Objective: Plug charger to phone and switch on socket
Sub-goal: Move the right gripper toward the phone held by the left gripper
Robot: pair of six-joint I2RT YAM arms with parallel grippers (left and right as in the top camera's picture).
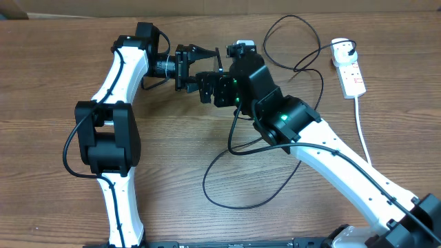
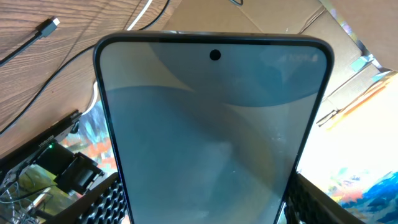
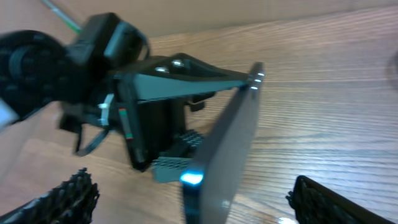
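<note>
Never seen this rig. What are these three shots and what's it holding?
Two robot arms at a wooden table. The top-down picture comes from a fixed camera above; the other two from a camera on each wrist. The left gripper holds the phone by its long edges, screen toward its own camera. The right gripper is open and empty, looking at the phone edge-on. On the table lie the black charger cable, its connector tip free, and a white power strip.

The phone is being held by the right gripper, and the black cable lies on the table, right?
Not quite. The left gripper holds the phone; the left wrist view shows it clamped there. The right gripper stands open. The black cable does lie on the table.
</note>
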